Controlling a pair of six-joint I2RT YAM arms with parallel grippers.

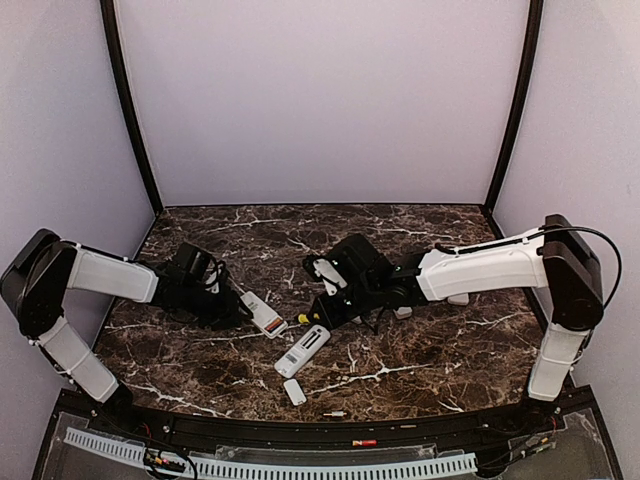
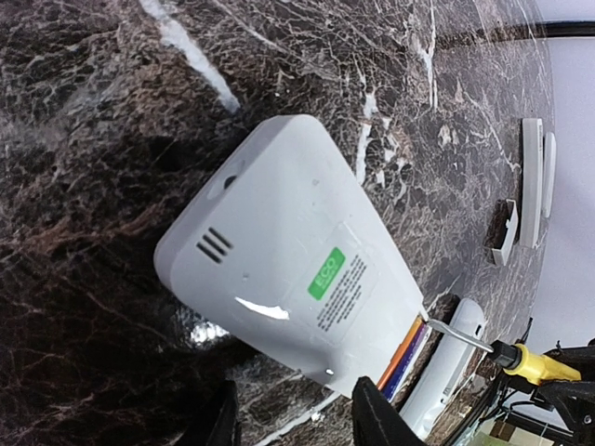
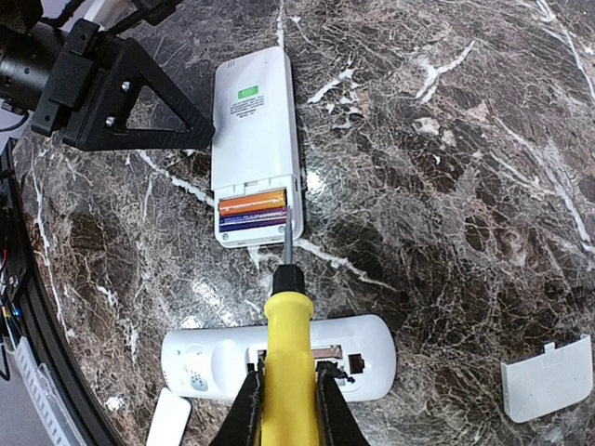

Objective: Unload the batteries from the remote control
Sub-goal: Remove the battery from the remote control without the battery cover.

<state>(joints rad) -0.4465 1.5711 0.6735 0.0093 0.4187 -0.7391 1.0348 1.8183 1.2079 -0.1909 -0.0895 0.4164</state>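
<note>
Nearest in the top view, a small white cover (image 1: 294, 391) on brown marble table (image 1: 430, 350). Left wrist: left gripper (image 2: 296, 416) half-spread beside white remote (image 2: 288, 255), green "ECO" sticker. Right wrist: right gripper (image 3: 284, 401) clamped on yellow screwdriver (image 3: 282, 353), tip at orange and purple batteries (image 3: 252, 209) in open bay.

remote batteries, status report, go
Left gripper part open beside remote. Right gripper shut on screwdriver, tip at batteries, both still seated. Nothing in the way.

Glossy marble table (image 1: 420, 360), white plastic remote (image 3: 254, 139)
</note>
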